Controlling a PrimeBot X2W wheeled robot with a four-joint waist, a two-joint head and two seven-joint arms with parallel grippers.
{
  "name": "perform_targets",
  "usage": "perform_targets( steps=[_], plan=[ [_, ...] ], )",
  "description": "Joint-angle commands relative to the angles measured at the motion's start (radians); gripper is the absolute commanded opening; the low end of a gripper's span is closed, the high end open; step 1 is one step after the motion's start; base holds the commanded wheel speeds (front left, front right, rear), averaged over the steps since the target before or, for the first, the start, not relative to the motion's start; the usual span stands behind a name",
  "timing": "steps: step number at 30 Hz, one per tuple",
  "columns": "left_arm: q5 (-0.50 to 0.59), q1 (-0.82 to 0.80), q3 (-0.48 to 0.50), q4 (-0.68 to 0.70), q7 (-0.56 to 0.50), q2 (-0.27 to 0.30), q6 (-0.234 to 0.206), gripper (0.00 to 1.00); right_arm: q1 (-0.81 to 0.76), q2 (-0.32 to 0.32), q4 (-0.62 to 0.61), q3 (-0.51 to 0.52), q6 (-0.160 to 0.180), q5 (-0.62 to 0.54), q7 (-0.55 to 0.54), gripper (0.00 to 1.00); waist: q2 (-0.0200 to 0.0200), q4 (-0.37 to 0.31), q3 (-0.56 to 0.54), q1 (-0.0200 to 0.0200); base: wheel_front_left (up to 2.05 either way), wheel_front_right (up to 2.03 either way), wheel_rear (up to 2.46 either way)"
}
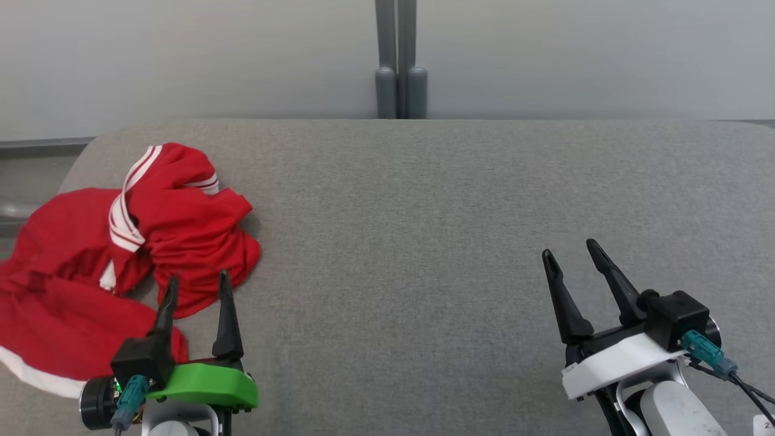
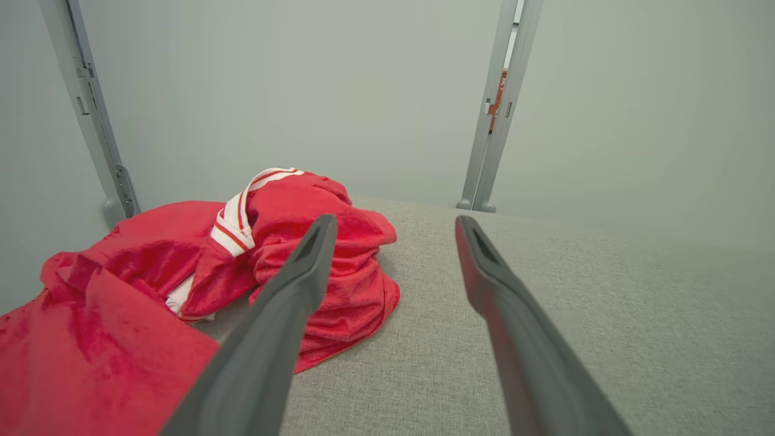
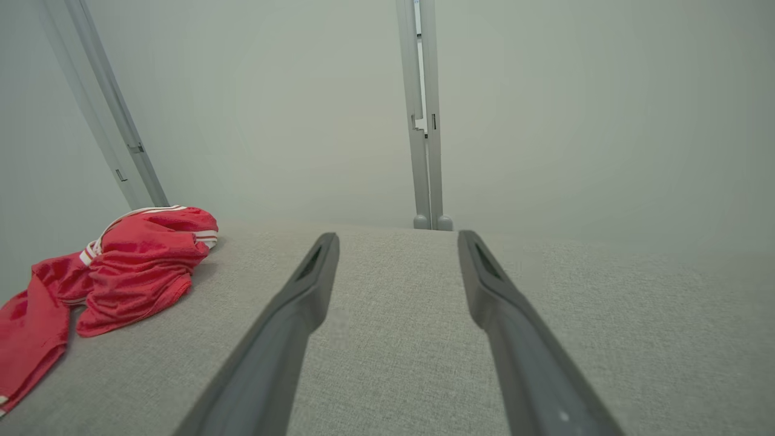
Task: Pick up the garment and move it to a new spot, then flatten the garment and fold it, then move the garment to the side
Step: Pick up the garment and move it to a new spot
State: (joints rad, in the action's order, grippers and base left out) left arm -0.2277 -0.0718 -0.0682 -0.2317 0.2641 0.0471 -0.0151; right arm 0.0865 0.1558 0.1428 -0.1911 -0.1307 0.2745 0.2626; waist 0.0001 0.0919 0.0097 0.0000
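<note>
Red garment (image 1: 181, 236) crumpled at worktop (image 1: 424, 200) left edge — left end effector (image 1: 198, 277) and right end effector (image 1: 570, 247) both spread wide, empty.

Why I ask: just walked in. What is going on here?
A crumpled red garment lies at the left of the grey padded surface. The left end effector is open at the garment's near edge, gripping nothing. The right end effector is open too, above bare surface. The garment is not yet picked up.

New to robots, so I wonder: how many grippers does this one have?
2. The left gripper is beside the red garment; the right gripper is over the grey surface.
</note>
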Motion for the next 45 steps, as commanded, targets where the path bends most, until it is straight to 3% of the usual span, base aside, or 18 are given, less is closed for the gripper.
perform_targets(
  steps=[1, 14, 21, 28, 32, 36, 45],
  plan=[
    [0.000, -0.002, 0.007, 0.000, 0.001, 0.006, -0.005, 1.00, -0.006, -0.002, -0.005, -0.002, 0.000, 0.005, 0.003, 1.00, -0.0001, 0.072, 0.006, 0.0000, 0.00, 0.00, 0.00],
    [-0.005, 0.006, 0.047, -0.003, 0.000, 0.007, 0.004, 1.00, 0.018, 0.011, -0.012, -0.049, 0.000, 0.031, 0.003, 1.00, -0.0001, 0.273, 0.036, 0.0000, 0.00, 0.00, 0.00],
    [-0.007, 0.015, 0.054, -0.001, 0.000, 0.006, 0.005, 1.00, 0.019, 0.020, -0.005, -0.059, 0.000, 0.036, 0.003, 1.00, -0.0001, 0.307, 0.033, 0.0000, 0.00, 0.00, 0.00],
    [-0.016, -0.010, 0.069, 0.000, -0.002, 0.014, 0.011, 1.00, 0.010, 0.031, -0.019, -0.066, 0.000, 0.040, 0.003, 1.00, -0.0001, 0.291, 0.039, 0.0000, 0.00, 0.00, 0.00],
    [-0.035, -0.070, 0.060, 0.012, -0.104, 0.041, 0.033, 1.00, 0.024, 0.039, -0.030, -0.063, 0.000, 0.018, 0.003, 1.00, -0.0001, 0.262, 0.048, 0.0000, 0.00, 0.00, 0.00],
    [-0.073, -0.160, 0.048, 0.022, -0.279, 0.085, 0.074, 1.00, 0.028, 0.032, -0.045, -0.046, 0.000, 0.006, 0.003, 1.00, -0.0001, 0.222, 0.058, 0.0000, 0.00, 0.00, 0.00],
    [-0.195, -0.443, 0.080, -0.063, -0.675, 0.219, 0.111, 1.00, 0.071, 0.030, -0.077, -0.043, 0.000, 0.010, 0.003, 1.00, -0.0001, 0.062, 0.151, 0.0000, 0.00, 0.00, 0.00]
  ],
)
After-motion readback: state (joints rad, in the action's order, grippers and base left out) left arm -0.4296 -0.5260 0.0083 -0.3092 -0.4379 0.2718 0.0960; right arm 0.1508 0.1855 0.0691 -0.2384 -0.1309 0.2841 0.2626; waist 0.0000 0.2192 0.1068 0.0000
